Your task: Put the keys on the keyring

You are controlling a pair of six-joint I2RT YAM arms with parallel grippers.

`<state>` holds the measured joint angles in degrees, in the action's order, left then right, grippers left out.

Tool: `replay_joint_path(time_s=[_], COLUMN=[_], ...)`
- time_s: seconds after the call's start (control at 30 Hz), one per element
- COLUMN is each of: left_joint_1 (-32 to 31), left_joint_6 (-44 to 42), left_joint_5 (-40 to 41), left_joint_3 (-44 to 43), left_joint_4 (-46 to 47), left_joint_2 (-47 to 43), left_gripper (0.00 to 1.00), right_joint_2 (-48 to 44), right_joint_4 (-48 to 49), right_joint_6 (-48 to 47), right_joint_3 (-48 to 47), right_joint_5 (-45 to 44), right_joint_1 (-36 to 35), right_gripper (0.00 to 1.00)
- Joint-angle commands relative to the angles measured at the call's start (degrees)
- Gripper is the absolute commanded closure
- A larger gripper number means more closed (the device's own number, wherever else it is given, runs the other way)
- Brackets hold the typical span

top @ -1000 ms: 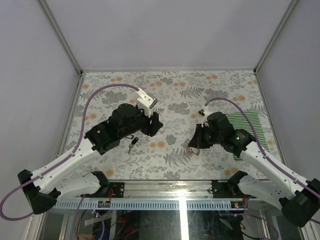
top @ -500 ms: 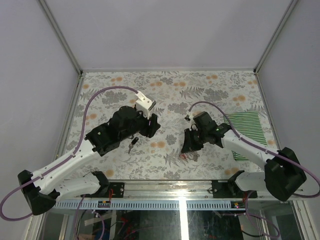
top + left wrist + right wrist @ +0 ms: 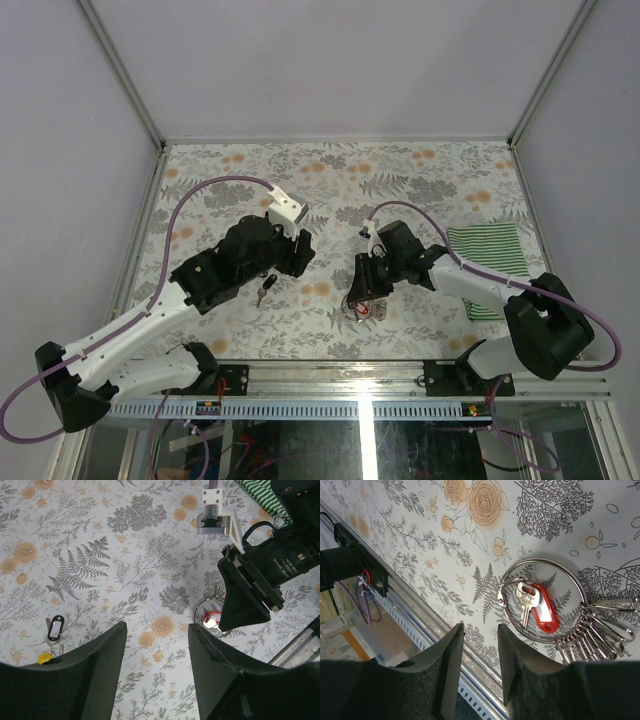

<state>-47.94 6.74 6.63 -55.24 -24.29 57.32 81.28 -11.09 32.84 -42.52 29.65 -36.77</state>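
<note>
keyring point(image 3: 542, 560): i see it lying flat on the flowered table point(image 3: 420, 180), close to the near edge and just beyond the right gripper's tips.
small loops point(image 3: 590, 635): bunched on the keyring's lower right in the right wrist view, fanning outward.
red-tagged key point(image 3: 543, 609): flat on the table inside the keyring's circle.
long axis: the metal blade runs up and down in the right wrist view, head at the top, tip toward the bottom, where the metal rail point(image 3: 480, 695) runs. the red tag lies beside it on the right, slanted a little to the lower right.
split ring point(image 3: 506, 591): a small one at the key's head crosses the keyring's left side. i cannot tell whether it is threaded on.
black-tagged key point(image 3: 54, 628): on the table near my left finger, well apart from the keyring, its tag upright in the left wrist view.
yellow tag point(image 3: 45, 656): just below the black one, at the edge of the left finger.
left gripper point(image 3: 157, 630): above the table, fingers spread, bare cloth between them, nothing held.
right gripper point(image 3: 479, 630): fingers parted by a narrow gap, nothing between them.
striped cloth point(image 3: 495, 250): green and white, on the right side, well apart from the keyring.
</note>
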Motion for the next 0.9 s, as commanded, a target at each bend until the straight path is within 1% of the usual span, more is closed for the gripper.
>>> replay_joint_path(time_s=[0.0,0.07,0.23,0.37,0.47,0.6,0.77,0.87], left_joint_1=[0.2,0.2,0.4,0.4,0.7,1.7,3.0,3.2], left_joint_6=[0.2,0.9,3.4,4.6,4.1,1.6,-0.1,-0.3], left_joint_5=[1.5,1.7,0.8,0.5,-0.6,-0.9,-1.4,0.0], left_joint_3=[0.8,1.3,3.4,4.0,3.6,2.7,2.8,2.7], left_joint_4=[0.1,0.7,2.6,3.0,2.8,1.4,0.9,-0.2], left_joint_2=[-0.9,-1.3,-1.5,-0.6,0.3,1.4,2.2,2.4], left_gripper=[0.46,0.46,0.46,0.46,0.45,0.45,0.45,0.46], right_joint_2=[-2.6,-4.9,-10.9,-15.4,-16.5,-13.9,-6.0,-2.3], right_joint_4=[0.9,-1.1,-8.5,-10.8,-11.5,-10.7,-10.9,-9.8], right_joint_6=[-1.5,-3.2,-6.7,-4.7,-2.1,0.7,3.1,4.0], right_joint_3=[-1.6,-1.8,-2.2,-0.5,0.6,0.1,-3.1,-3.9], right_joint_5=[-0.5,-3.2,-14.9,-22.7,-28.0,-30.7,-31.4,-31.4], right_joint_1=[-0.4,-0.4,-0.4,-0.4,-0.4,-0.4,-0.4,-0.4], right_gripper=[0.60,0.60,0.60,0.60,0.59,0.60,0.62,0.63])
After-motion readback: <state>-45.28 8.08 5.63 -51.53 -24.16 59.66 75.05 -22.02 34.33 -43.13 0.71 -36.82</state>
